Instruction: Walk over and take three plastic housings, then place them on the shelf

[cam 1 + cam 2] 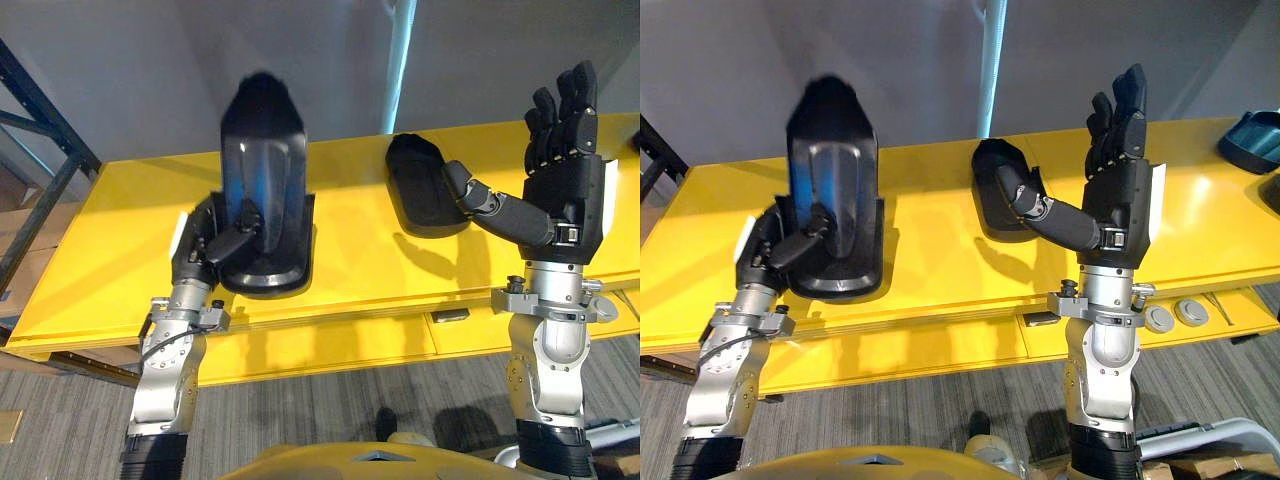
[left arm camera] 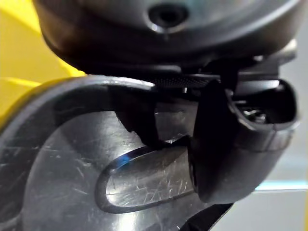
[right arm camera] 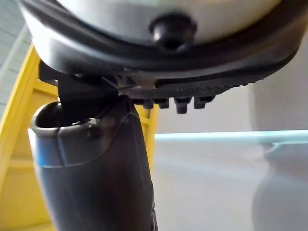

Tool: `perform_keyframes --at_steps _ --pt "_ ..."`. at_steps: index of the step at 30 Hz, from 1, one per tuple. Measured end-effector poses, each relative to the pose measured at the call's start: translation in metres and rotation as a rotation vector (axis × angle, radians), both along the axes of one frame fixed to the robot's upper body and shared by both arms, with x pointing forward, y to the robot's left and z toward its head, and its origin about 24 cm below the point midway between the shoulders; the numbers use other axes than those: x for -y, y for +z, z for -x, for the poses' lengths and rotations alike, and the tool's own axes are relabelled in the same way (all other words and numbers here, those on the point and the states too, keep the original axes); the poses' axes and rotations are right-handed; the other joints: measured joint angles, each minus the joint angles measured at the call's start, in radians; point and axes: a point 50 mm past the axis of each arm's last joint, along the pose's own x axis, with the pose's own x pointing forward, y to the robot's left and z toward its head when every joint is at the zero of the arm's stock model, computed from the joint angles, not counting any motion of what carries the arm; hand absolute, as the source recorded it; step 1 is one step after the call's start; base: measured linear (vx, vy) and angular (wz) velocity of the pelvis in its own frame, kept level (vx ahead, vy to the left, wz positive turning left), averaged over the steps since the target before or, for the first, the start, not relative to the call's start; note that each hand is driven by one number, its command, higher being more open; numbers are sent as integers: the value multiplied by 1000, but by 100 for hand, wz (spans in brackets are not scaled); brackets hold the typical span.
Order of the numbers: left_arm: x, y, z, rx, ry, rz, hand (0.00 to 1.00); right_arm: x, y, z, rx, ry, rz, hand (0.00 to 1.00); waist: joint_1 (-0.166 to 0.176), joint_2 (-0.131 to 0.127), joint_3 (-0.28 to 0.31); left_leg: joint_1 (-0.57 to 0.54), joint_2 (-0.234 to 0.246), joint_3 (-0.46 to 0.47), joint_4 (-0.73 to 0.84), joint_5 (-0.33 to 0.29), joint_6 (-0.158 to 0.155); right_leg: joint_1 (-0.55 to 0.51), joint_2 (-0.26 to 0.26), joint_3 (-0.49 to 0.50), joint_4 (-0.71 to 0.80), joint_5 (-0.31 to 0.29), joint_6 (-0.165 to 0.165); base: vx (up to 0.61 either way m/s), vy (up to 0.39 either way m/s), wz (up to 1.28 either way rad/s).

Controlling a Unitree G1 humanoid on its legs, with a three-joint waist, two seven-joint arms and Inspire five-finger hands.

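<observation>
My left hand (image 1: 205, 240) is shut on a black plastic housing (image 1: 262, 150), holding it tilted up over the yellow shelf (image 1: 350, 270). Its thumb (image 2: 231, 144) presses the housing's glossy scratched inner face (image 2: 72, 168), and the fingers are hidden behind it. A wider black piece shows behind the housing's lower part; whether it is a second housing is unclear. Another black housing (image 1: 998, 180) lies flat on the shelf further back. My right hand (image 1: 1122, 175) stands open beside it, fingers straight up, thumb (image 3: 96, 183) reaching over that housing's near edge.
A dark blue-black housing (image 1: 1252, 140) sits at the shelf's far right end. A dark metal rack (image 1: 40, 130) stands to the left. Two round grey discs (image 1: 1175, 315) lie on the shelf's lower front ledge. A grey wall rises behind the shelf.
</observation>
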Motion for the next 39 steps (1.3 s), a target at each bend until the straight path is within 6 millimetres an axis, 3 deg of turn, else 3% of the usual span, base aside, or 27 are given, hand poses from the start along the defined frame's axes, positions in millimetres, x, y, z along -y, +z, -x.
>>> perform_keyframes --at_steps 3,7,15,19,23,30,31,35,39 --pt "2 -19 -5 -97 25 23 0 -7 -2 -2 -18 50 15 100 -2 1 9 -15 4 11 6 2 3 -14 4 13 0 8 -4 -89 -27 -12" --pt "6 -16 -31 -91 70 115 0 -20 -4 -10 -57 144 93 100 -6 -5 39 -52 8 21 33 4 3 -46 6 23 5 22 -11 -89 -20 -6" --pt "7 24 -77 68 134 151 0 -38 14 -35 -28 245 147 100 -20 -2 136 -130 9 40 90 3 5 -120 4 53 28 46 -15 -85 4 -8" --pt "6 61 -99 192 147 169 0 -52 32 -41 37 312 198 100 -25 -6 207 -187 14 46 132 0 8 -180 3 65 67 47 -16 -99 -2 -4" --pt "10 81 -107 251 137 171 0 -62 40 -44 71 347 208 100 -26 -7 249 -214 19 43 161 -4 10 -205 3 63 95 44 -20 -72 0 1" --pt "8 91 -111 273 128 140 0 -69 42 -45 77 360 199 100 -24 -14 280 -229 26 44 197 -19 16 -218 3 63 126 38 -24 -46 20 0" --pt "7 91 -111 272 130 133 100 -69 42 -44 76 360 198 100 -25 -16 281 -229 26 45 197 -19 16 -218 3 64 126 38 -24 -33 22 -6" --pt "4 87 -110 253 140 112 100 -66 35 -42 53 345 184 100 -25 -18 282 -212 27 50 193 -19 16 -204 4 64 126 39 -23 -11 8 -4" --pt "-1 70 -107 178 156 78 100 -63 23 -37 7 335 172 100 -32 -18 277 -150 26 53 159 -16 15 -139 8 62 85 42 -19 11 5 -3"
